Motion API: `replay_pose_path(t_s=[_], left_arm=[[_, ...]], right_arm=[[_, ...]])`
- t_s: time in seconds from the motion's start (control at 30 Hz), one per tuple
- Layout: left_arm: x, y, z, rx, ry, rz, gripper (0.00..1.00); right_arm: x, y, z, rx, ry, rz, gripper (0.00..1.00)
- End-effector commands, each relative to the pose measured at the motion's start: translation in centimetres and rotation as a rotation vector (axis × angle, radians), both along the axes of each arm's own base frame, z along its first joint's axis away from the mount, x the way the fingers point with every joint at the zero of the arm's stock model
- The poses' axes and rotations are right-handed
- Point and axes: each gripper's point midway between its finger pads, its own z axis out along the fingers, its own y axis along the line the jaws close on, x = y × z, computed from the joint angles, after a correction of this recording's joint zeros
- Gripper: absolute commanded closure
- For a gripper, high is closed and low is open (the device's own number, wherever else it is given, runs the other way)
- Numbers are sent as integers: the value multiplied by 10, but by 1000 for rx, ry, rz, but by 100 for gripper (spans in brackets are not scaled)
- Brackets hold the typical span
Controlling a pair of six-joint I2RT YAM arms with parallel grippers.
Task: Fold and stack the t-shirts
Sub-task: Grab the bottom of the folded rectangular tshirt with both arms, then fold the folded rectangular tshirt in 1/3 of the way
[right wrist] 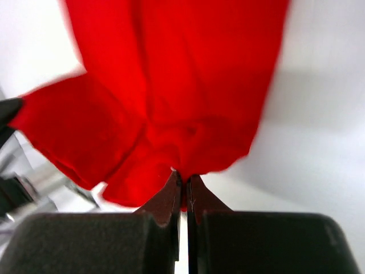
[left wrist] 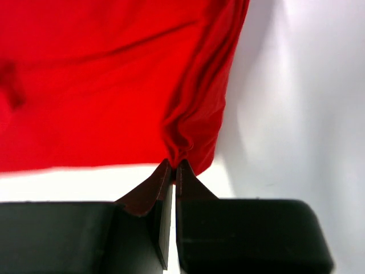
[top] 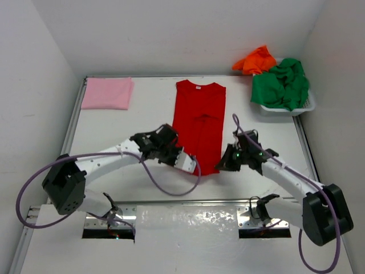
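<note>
My left pincer [left wrist: 173, 166] and right pincer [right wrist: 183, 181] each pinch a near corner of the red t-shirt [top: 198, 117], lying mid-tabletop [top: 148, 105]; the pink t-shirt [top: 107, 93] sits folded at the far left.

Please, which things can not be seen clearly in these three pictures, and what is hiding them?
1. Top view: the spots where the left gripper and right gripper pinch the red t-shirt's near hem are covered by their own bodies.
2. Top view: the green t-shirt hides most of the orange t-shirt and the basket's inside.
3. Wrist views: the picture's top edge cuts off the red t-shirt's far part.
</note>
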Motion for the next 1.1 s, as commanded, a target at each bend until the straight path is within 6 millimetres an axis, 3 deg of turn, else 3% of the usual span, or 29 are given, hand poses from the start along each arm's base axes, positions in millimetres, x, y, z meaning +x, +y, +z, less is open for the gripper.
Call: replay_pose_path(t_s=[0.0, 0.03, 0.07, 0.13, 0.17, 0.2, 0.23, 0.27, 0.3, 0.37, 0.47, 0.53, 0.7, 1.07], left_arm=[[23, -1, 14, -42, 83, 116, 100], [36, 4, 16, -44, 96, 161, 100], [53, -5, 34, -87, 93, 192, 100], [88, -9, 49, -114, 135, 272, 100], [101, 0, 34, -76, 194, 321, 100], [112, -2, 38, -89, 207, 338, 100], [131, -9, 56, -130, 183, 360, 100], [139, -8, 47, -120, 210, 381, 100], [149, -6, 49, -134, 212, 399, 100], [164, -7, 50, -150, 193, 404, 100], [185, -5, 49, -165, 147, 424, 100], [194, -2, 48, -164, 134, 440, 100], [221, 1, 40, -174, 99, 488, 100], [262, -7, 27, -255, 36, 533, 100]], right_arm=[[48, -7, 31, -40, -130, 6, 100], [63, -7, 45, -43, -162, 2, 100], [74, -12, 42, -56, -149, -16, 100], [103, -18, 57, -65, -195, -41, 100], [119, -20, 62, -77, -205, -45, 100], [128, -23, 64, -89, -212, -52, 100], [137, -28, 66, -103, -223, -68, 100], [145, -31, 61, -124, -220, -73, 100], [158, -31, 70, -127, -251, -78, 100], [171, -34, 63, -151, -236, -79, 100], [193, -38, 67, -169, -243, -85, 100], [201, -42, 55, -182, -210, -92, 100], [221, -47, 49, -198, -197, -106, 100], [239, -57, 25, -232, -143, -143, 100]])
